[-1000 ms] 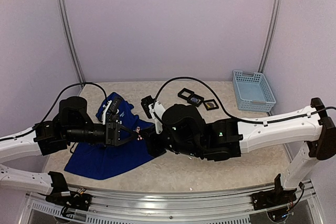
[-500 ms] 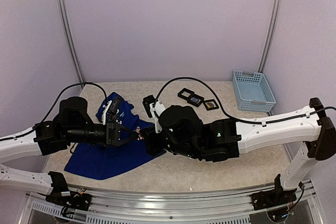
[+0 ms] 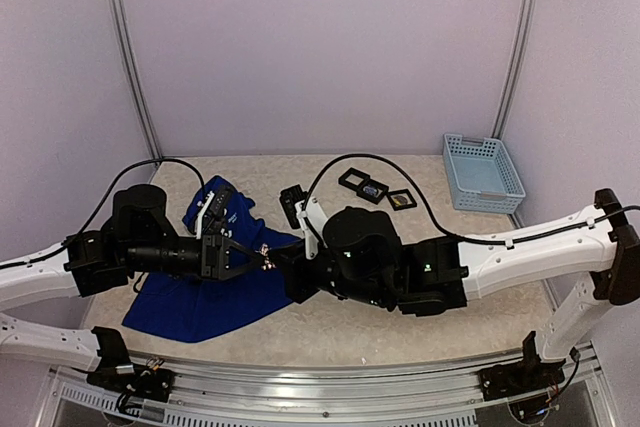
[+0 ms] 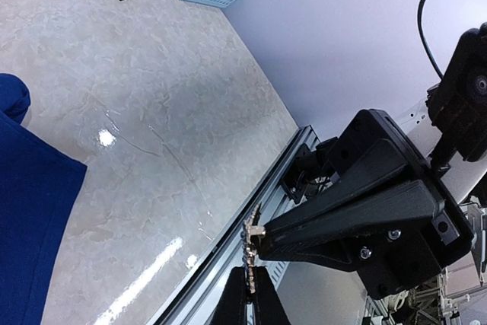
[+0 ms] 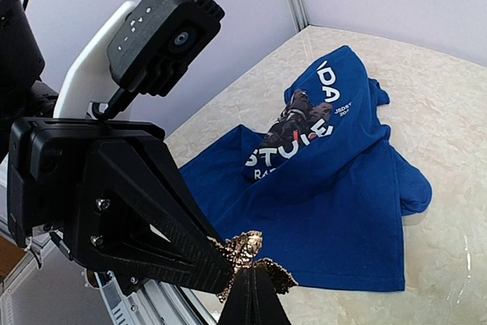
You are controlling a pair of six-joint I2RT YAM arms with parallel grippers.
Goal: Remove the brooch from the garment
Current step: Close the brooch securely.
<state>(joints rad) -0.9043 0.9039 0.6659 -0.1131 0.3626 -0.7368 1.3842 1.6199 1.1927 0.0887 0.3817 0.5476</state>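
Brooch (image 5: 245,251): small gold filigree piece, pinched where the tips of the left jaws and right jaws meet, clear of the cloth. Garment (image 5: 327,211): royal-blue T-shirt, white lettering, dark graphic, rumpled flat on tabletop (image 5: 449,112) beneath the jaws.

At the tip of my left gripper (image 5: 219,262) the brooch (image 5: 245,251) is glinting like gold-toned metal, rough and lacy at its edges. The gripper's own shell is showing matt black plastic. Beyond it the garment (image 5: 335,203) is lying as soft, matt blue cloth. Under my tools the table (image 4: 152,112) is gleaming, glossy and marbled.
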